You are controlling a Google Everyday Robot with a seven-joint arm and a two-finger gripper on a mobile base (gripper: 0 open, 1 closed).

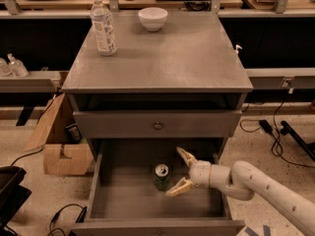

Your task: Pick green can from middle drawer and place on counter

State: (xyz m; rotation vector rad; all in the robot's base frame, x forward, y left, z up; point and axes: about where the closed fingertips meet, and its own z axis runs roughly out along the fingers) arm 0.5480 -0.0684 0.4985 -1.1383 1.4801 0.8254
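Note:
The green can (161, 176) stands upright on the floor of the open middle drawer (123, 203), near its middle. My gripper (179, 172) is open inside the drawer, just right of the can, its two tan fingers (186, 157) spread toward it without touching. The white arm (266, 186) reaches in from the lower right. The counter (162, 58) is the grey cabinet top above.
A clear water bottle (103, 25) and a white bowl (152, 18) stand at the back of the counter. A closed drawer front with a round knob (157, 126) sits above the open drawer. A cardboard box (59, 141) lies to the cabinet's left; cables lie on the floor at right.

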